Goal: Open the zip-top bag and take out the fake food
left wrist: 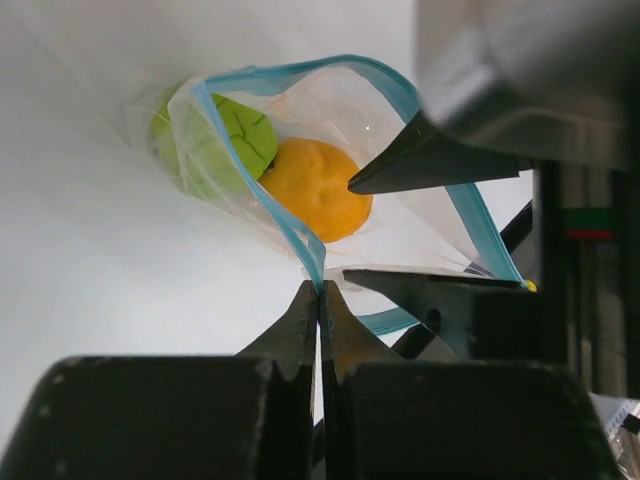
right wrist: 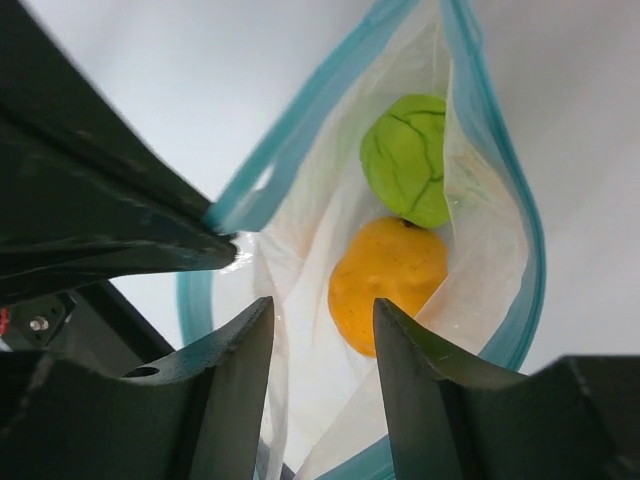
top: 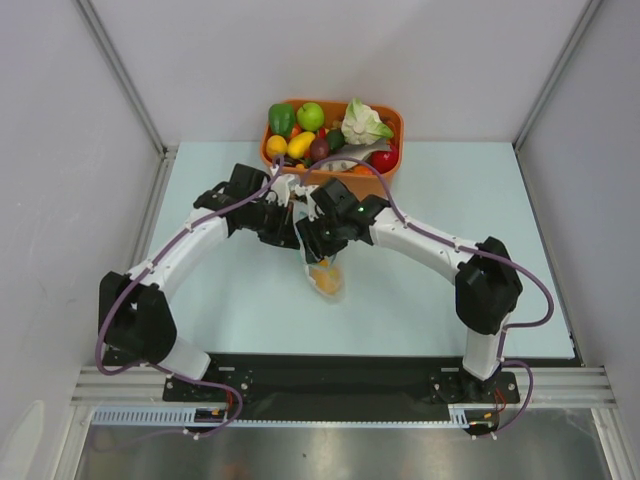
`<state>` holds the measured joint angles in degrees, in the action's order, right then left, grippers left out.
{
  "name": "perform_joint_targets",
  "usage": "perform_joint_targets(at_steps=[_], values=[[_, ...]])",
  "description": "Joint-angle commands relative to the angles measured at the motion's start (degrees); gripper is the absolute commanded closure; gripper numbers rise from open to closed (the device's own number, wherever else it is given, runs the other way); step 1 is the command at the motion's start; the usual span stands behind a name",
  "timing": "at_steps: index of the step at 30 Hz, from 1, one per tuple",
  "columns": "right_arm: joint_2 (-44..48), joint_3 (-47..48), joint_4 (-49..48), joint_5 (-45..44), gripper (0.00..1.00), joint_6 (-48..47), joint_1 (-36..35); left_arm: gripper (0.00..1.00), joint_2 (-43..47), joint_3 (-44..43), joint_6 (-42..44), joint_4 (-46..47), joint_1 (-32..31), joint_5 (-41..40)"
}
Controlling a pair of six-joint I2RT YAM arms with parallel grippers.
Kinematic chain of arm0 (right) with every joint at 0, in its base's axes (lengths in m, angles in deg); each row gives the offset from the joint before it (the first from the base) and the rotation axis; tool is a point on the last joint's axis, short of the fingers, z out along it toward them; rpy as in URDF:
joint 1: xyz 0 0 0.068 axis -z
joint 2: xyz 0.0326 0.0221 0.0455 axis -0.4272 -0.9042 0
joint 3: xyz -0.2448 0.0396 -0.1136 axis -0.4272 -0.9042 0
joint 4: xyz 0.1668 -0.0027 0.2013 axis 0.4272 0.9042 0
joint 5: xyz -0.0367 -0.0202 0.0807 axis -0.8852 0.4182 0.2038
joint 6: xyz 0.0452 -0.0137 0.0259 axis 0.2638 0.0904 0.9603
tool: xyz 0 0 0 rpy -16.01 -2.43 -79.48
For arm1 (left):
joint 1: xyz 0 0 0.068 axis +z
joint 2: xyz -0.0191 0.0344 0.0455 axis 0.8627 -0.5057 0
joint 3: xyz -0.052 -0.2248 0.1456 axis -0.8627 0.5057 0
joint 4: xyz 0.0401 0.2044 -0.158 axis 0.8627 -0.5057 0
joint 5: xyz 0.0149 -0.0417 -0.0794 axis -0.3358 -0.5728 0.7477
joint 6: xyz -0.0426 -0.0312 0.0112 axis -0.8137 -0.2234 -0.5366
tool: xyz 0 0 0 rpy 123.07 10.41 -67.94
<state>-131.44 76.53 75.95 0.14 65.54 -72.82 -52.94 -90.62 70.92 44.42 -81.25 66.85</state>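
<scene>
Over the table (top: 240,310), left jaws pinch the zip-top bag (left wrist: 330,110); right jaws spread at its mouth.

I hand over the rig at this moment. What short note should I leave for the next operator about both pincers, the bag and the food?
Left pincer: shut on the blue zip edge of the zip-top bag, holding one side of the mouth.
Right pincer: open, tips at the bag's mouth, pointing at the orange fruit.
Things: the orange fruit and the green fruit both lie inside the bag. The views do not show whether more is inside.
Done: bag is open.
Left: all food to take out, probably the orange fruit first.
</scene>
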Motion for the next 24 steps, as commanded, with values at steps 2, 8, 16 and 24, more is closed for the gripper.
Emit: perform_joint_targets(at_steps=[2,8,16,24], values=[[-2.06,0.03,3.78,-4.92,0.51,-0.53,-1.42,1.0,2.83,-1.14,1.37,-0.23,-0.34,2.02],[-3.3,-4.18,2.22,-6.43,0.51,2.19,-1.95,1.0,2.65,0.62,1.64,-0.49,-0.35,2.2],[-3.65,-7.79,1.41,-10.38,0.34,5.27,-2.75,1.0,2.56,1.32,2.08,-1.2,-0.35,2.46],[-4.52,-10.26,0.62,-8.28,0.26,6.94,-3.01,1.0,1.6,1.32,2.08,-1.02,-0.43,3.34]])
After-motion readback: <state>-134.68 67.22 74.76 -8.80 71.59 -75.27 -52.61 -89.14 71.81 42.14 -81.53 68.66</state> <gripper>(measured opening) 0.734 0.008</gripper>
